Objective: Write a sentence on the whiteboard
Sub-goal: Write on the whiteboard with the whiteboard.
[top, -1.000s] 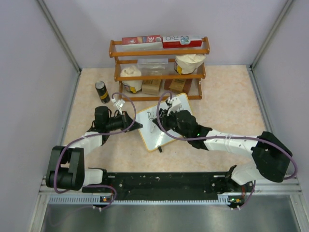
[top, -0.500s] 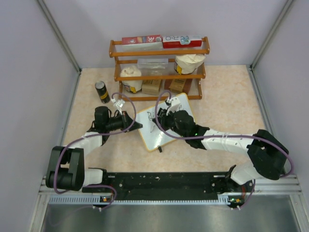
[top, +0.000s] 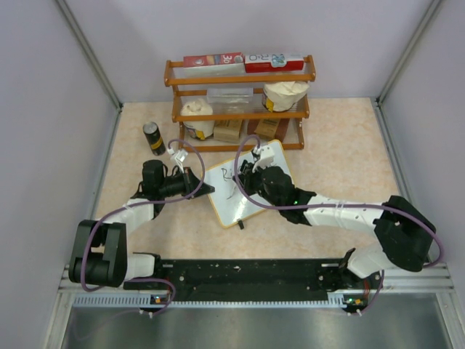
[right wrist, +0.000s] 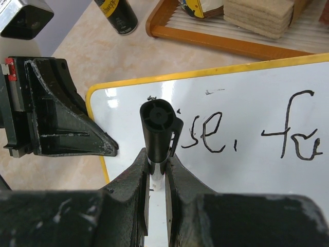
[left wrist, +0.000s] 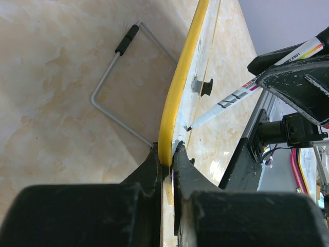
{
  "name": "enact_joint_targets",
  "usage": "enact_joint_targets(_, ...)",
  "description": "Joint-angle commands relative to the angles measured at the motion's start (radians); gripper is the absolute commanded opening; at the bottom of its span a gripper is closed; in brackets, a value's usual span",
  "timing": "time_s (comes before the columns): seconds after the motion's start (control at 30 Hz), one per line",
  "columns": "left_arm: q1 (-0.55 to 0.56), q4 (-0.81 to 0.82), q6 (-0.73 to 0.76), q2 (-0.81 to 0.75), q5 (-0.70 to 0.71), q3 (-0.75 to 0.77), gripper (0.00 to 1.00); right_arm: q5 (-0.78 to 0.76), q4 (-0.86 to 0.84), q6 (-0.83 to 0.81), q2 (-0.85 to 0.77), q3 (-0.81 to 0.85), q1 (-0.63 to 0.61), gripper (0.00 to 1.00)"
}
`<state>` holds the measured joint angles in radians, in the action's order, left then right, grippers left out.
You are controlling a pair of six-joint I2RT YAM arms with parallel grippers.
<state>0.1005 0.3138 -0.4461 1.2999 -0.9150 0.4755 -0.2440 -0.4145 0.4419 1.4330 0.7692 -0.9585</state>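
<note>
Left arm comes up from its base at the lower left of the top view, bends at the elbow and lies low toward the middle of the table. The left gripper (top: 205, 188) is pressed shut on the left edge of the whiteboard (top: 243, 206), with the yellowish frame pinched between both fingers. The left wrist view shows that edge-on, and the board's bent wire stand (left wrist: 126, 40) sits in the upper left of that frame.

Right arm starts at the lower right and stretches long and low to the left, ending over the board at centre frame. The right gripper (top: 243, 178) is clamped on a marker (right wrist: 158, 123), whose black butt end points straight at the wrist camera. From the left wrist camera the tip looks like it's right on the board surface, close to the left fingers, but the angle is tight.

The sentence (right wrist: 208, 136) is black script on the white face. "se," and "fa" show to the right of the marker. The marker and the right fingers cover whatever comes before that.

Behind the board, upper centre in the top view, is a wooden rack (top: 240, 115) with red-and-white boxes (top: 243, 61) on top. A dark can (top: 153, 137) stands just left of the rack.
</note>
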Motion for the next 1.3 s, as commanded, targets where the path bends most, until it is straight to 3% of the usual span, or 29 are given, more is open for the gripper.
enact_joint_targets(0.0, -0.002, -0.035, 0.133, -0.001, 0.188, -0.034, 0.0, -0.084, 0.023, -0.02, -0.031, 0.035, -0.006, 0.0)
enact_joint_targets(0.33, -0.002, -0.035, 0.133, -0.002, 0.188, -0.034, 0.0, -0.04, 0.0, -0.014, -0.079, 0.044, -0.006, 0.0)
enact_joint_targets(0.7, -0.002, -0.033, 0.132, -0.002, 0.188, -0.035, 0.0, -0.011, 0.008, -0.002, 0.012, 0.094, -0.006, 0.0)
enact_joint_targets(1.27, -0.002, -0.033, 0.132, -0.005, 0.189, -0.037, 0.0, 0.002, 0.06, 0.009, 0.0, 0.019, -0.006, 0.0)
